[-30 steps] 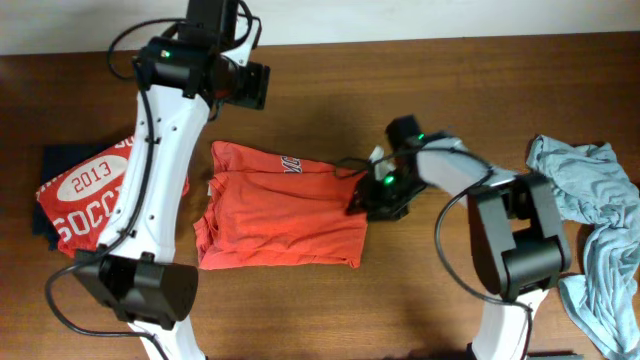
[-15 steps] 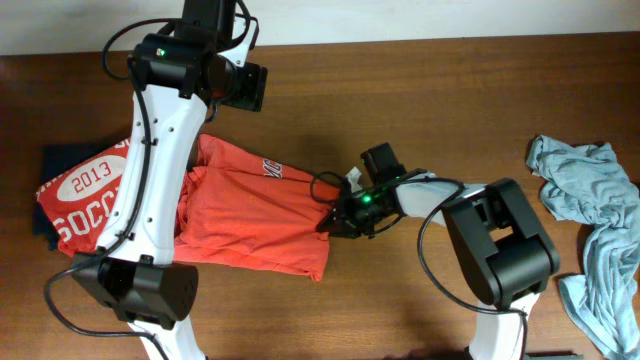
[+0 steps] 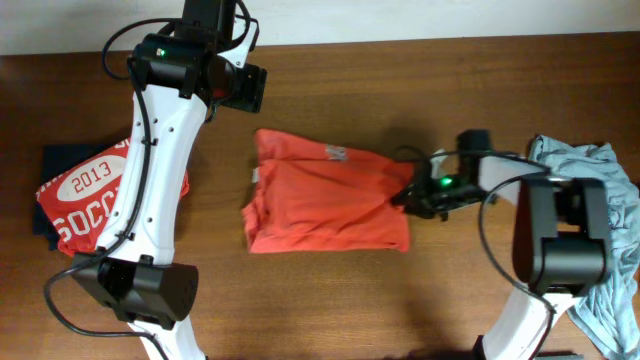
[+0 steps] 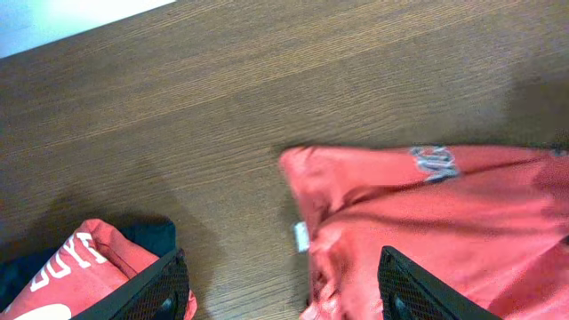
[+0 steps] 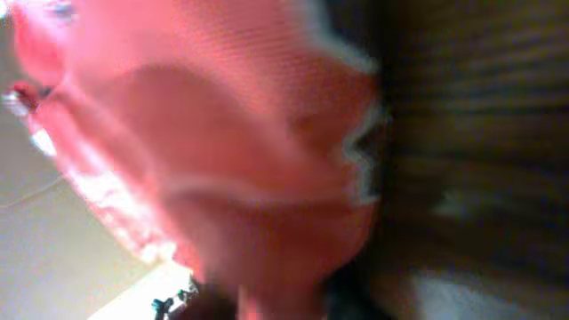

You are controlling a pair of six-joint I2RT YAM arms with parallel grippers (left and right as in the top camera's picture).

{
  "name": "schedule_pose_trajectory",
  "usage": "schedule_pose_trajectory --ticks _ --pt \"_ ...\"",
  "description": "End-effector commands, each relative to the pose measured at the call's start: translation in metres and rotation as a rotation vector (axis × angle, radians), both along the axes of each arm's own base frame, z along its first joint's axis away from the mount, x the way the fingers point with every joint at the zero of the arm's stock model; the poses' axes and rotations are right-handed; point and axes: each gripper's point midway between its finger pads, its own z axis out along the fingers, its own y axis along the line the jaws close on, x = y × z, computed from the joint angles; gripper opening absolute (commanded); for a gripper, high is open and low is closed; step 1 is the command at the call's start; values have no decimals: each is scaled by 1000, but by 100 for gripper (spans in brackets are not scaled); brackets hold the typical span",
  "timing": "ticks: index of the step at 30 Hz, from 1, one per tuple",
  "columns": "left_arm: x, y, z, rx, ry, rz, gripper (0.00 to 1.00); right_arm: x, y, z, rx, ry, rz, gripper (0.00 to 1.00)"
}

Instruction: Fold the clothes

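Observation:
An orange-red shirt [image 3: 325, 190] lies folded in a rough rectangle at mid-table, a small label showing on top. My right gripper [image 3: 412, 195] sits low at its right edge. In the right wrist view the red cloth [image 5: 222, 142] fills much of the blurred frame, and the fingers cannot be made out. My left gripper [image 4: 284, 298] hangs open high over the table's back left, nothing between its fingers [image 4: 164, 289]. Below it are the same shirt [image 4: 444, 222] and a SOCCER shirt [image 4: 80, 267].
At the left edge a folded orange-red shirt with white lettering [image 3: 85, 195] rests on a dark navy one [image 3: 60, 160]. A pale grey-blue shirt [image 3: 600, 200] lies crumpled at the right edge. The left arm [image 3: 150, 180] spans the table's left side.
The right gripper swept left over the shirt, then back to the right, and the shirt travelled right with it into a more compact fold, lettering still showing. The left arm stayed put.

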Motion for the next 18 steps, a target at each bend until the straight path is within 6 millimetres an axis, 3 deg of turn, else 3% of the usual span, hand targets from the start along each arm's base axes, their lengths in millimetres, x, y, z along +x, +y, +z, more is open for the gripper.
schedule_pose_trajectory --ticks 1,5,8,13,18 --pt "3 2 5 14 -20 -6 68 4 -23 -3 -103 -126 109 55" --pt "2 3 4 15 -14 -6 68 -7 -57 -18 -237 -84 123 67" --pt "3 3 5 18 -17 -12 68 -12 -64 -18 -237 -99 152 70" --pt "5 2 6 15 -29 -12 68 -23 -51 -24 -225 -82 186 70" --pt "6 2 7 14 -32 -12 68 -26 -16 -34 -219 -67 197 70"
